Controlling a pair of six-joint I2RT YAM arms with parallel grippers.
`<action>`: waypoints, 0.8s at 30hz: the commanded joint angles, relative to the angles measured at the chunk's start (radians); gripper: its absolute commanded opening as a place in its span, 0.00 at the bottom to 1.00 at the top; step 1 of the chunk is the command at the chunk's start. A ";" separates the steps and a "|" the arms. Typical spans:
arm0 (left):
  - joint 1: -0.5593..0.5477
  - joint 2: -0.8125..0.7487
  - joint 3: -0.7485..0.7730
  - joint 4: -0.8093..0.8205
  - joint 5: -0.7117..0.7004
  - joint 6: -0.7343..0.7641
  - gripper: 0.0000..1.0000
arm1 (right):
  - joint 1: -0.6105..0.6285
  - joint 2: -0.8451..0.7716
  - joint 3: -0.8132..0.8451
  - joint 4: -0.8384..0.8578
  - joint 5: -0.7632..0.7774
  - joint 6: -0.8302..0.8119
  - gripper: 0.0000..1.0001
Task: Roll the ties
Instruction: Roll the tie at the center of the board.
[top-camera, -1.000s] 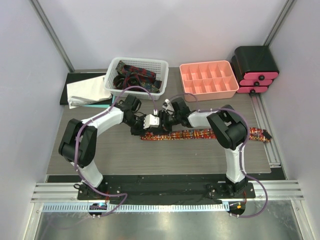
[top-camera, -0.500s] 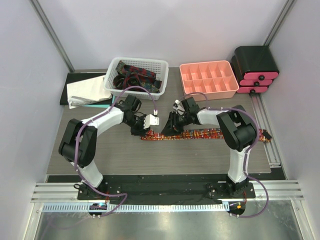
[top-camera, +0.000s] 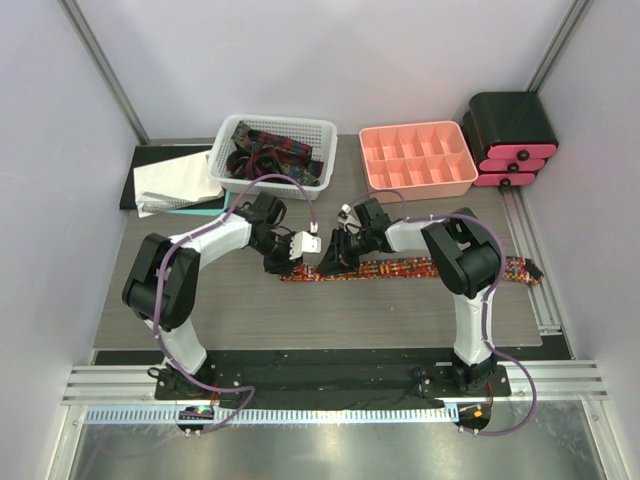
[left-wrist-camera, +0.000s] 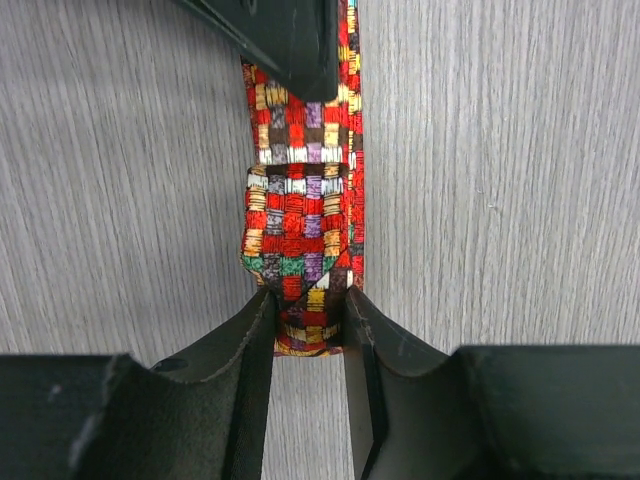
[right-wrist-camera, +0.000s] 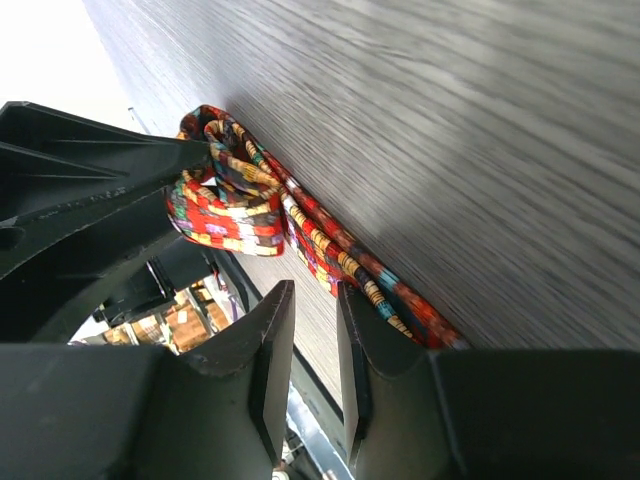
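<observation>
Red woven-check fabric: the tie (top-camera: 420, 268) lies flat on the grey table (top-camera: 200, 310), its long axis running 9 to 3 o'clock in the top view, with the 9 o'clock end folded into a first small turn. The left gripper (left-wrist-camera: 306, 296) is clamped on that folded end, and the free length runs off toward 12 o'clock in its wrist view. The right gripper (right-wrist-camera: 312, 300) sits just beside it on the 3 o'clock side, jaws drawn close with nothing seen between them. Judgement: the roll must advance toward 3 o'clock along the strip, and the left arm, holding the roll, is nearer to turn it.
</observation>
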 joint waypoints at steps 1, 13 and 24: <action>-0.009 0.010 0.028 0.023 0.020 -0.006 0.34 | 0.019 0.019 0.019 0.053 0.035 0.027 0.29; -0.026 0.067 0.017 0.037 -0.049 0.003 0.35 | 0.040 -0.013 0.033 0.154 0.020 0.120 0.35; -0.029 0.075 0.020 0.040 -0.045 0.002 0.36 | 0.083 0.057 0.085 0.099 0.095 0.080 0.35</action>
